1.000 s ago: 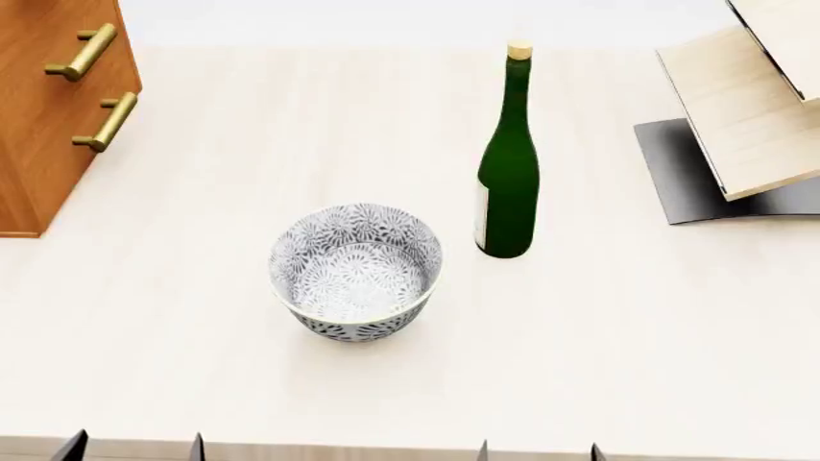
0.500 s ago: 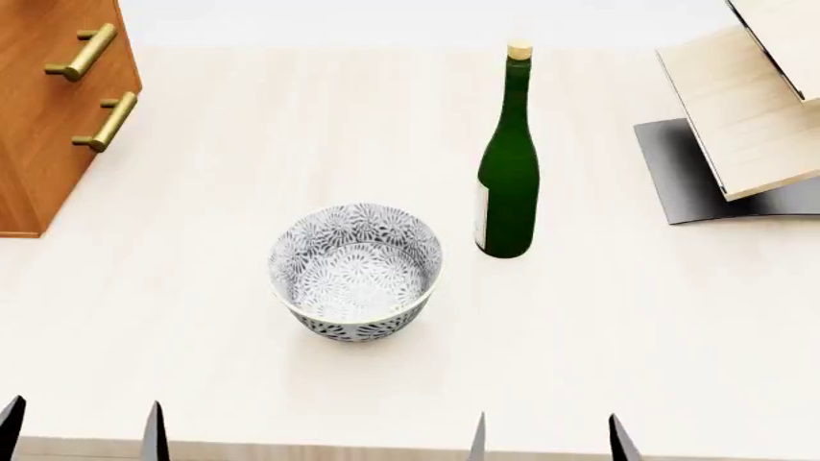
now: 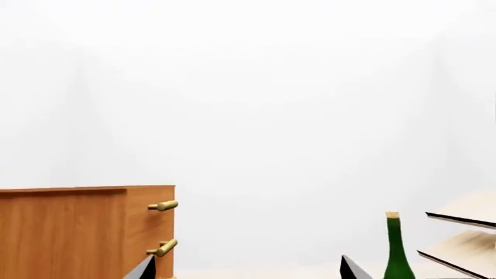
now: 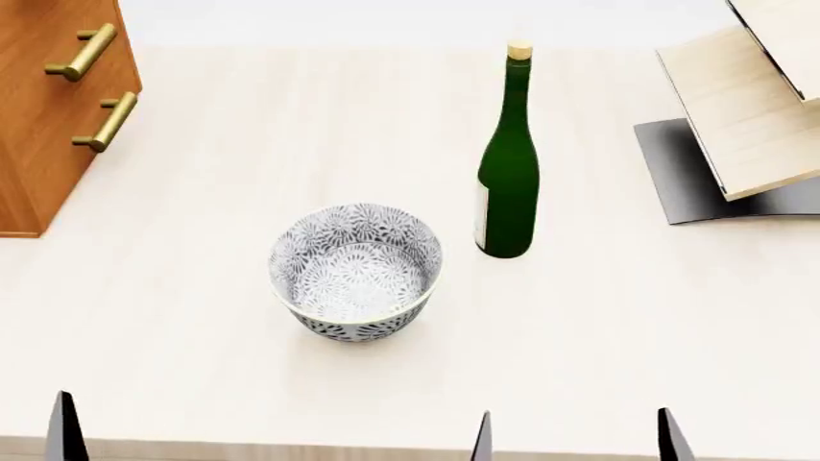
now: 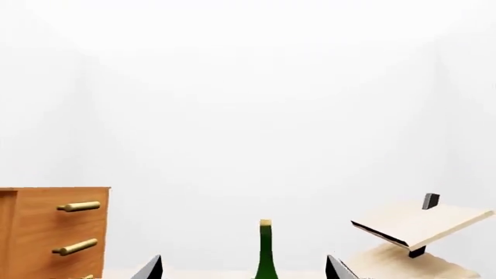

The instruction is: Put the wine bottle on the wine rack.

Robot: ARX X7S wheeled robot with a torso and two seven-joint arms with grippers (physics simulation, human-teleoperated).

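The wine bottle (image 4: 509, 182), dark green with a tan cork, stands upright on the pale table, right of the middle. It also shows in the left wrist view (image 3: 398, 250) and the right wrist view (image 5: 266, 250). The wine rack (image 4: 750, 125) of slanted light wood boards on a grey base stands at the far right; it also shows in the right wrist view (image 5: 422, 224). My right gripper (image 4: 574, 437) is open and empty at the near edge, well short of the bottle. My left gripper (image 3: 246, 273) is open and empty; only one of its fingers (image 4: 61, 427) shows in the head view.
A patterned grey-white bowl (image 4: 356, 271) sits left of and nearer than the bottle. A brown drawer cabinet (image 4: 52, 115) with brass handles stands at the far left. The table's near edge (image 4: 321, 448) runs along the bottom of the head view.
The fingertips of both grippers have come further into the head view at the near edge. The right gripper's fingers have spread wider. The bottle, bowl and rack have not moved.
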